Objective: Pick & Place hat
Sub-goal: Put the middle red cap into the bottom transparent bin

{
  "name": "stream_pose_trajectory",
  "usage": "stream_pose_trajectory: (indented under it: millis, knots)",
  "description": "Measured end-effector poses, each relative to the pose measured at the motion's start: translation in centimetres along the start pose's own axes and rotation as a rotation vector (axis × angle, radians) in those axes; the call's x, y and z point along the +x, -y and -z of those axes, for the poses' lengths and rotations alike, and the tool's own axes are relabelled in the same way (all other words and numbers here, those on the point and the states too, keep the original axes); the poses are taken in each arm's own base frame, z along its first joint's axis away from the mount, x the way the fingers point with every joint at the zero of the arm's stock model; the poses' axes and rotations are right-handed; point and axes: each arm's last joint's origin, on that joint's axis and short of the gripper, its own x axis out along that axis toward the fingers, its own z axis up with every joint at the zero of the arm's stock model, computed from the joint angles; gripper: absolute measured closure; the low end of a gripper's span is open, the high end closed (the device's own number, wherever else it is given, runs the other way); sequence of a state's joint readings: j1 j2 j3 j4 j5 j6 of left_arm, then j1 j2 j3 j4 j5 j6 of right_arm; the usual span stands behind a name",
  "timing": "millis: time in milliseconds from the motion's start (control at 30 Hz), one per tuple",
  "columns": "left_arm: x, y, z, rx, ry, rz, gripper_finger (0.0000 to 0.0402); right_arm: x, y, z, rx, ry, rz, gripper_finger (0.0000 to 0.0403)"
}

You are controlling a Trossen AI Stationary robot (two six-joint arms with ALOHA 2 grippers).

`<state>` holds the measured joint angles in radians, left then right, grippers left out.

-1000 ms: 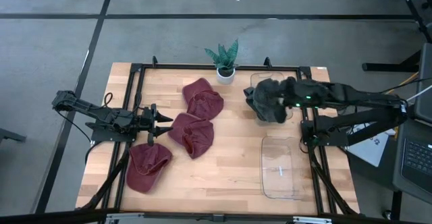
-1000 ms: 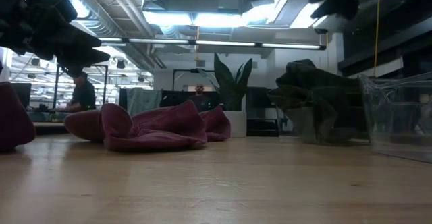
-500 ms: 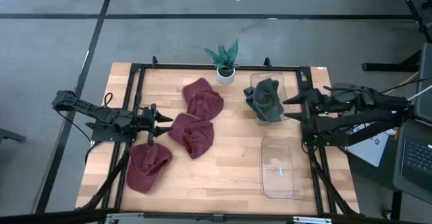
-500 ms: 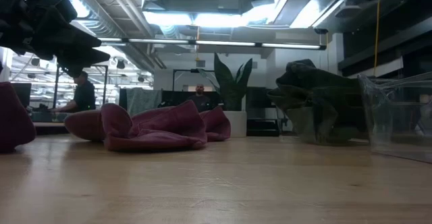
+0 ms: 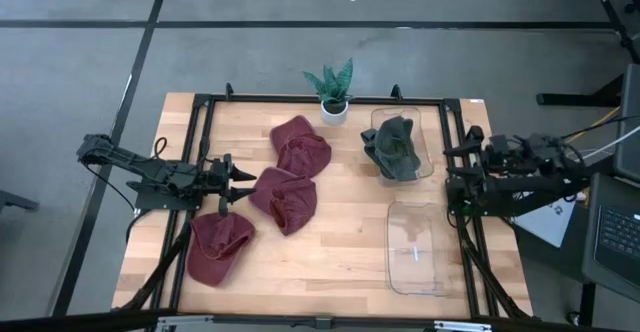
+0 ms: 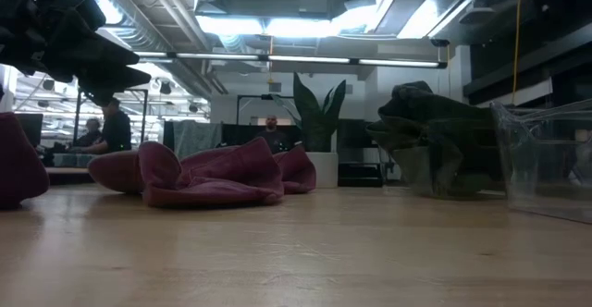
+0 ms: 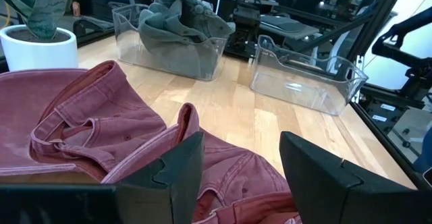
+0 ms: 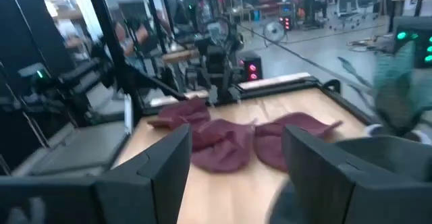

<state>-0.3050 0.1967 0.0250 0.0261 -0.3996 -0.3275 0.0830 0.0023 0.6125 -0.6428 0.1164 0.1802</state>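
your dark hat [image 5: 393, 147] sits in the far clear bin [image 5: 424, 162]; 3 red hats [image 5: 283, 199] wait. right gripper [image 5: 450, 162] open, empty, beside it; left gripper [image 5: 243, 179] open, empty, poised near them.

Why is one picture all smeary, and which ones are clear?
The right wrist view is motion-blurred, smearing the maroon fabric hats. The left wrist view is sharp on the dark green hat in its clear plastic bin. The low view is dim against bright ceiling lights.
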Motion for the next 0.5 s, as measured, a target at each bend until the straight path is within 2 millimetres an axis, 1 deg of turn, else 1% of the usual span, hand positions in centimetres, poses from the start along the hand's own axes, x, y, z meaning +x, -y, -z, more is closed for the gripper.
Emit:
stream_pose_trajectory:
  millis: [100,167,200,267,333,367,500]
  knots:
    - [0.0,0.0,0.0,0.000,0.000,0.000,0.0212,0.4,-0.1,0.0,0.017,0.028,-0.010,0.0174]
    - [0.0,0.0,0.0,0.000,-0.001,0.001,0.0211,0.6,-0.2,-0.6,-0.003,0.114,-0.024,0.0174]
    - [0.0,0.0,0.0,0.000,0.000,0.000,0.0210,1.1,-0.2,-0.3,-0.026,0.135,-0.031,0.0174]
    - [0.0,0.0,0.0,0.000,-0.001,0.000,0.0210,2.2,-0.2,0.8,-0.048,0.138,-0.061,0.0174]
    - [0.0,0.0,0.0,0.000,0.000,0.000,0.0211,3.2,-0.4,1.1,-0.038,0.241,-0.119,0.0174]
    - [0.0,0.0,0.0,0.000,0.000,0.000,0.0212,3.7,-0.4,1.6,-0.037,0.274,-0.143,0.0174]
    - [0.0,0.0,0.0,0.000,0.000,0.000,0.0212,5.9,-0.3,4.9,-0.041,0.351,-0.214,0.0174]
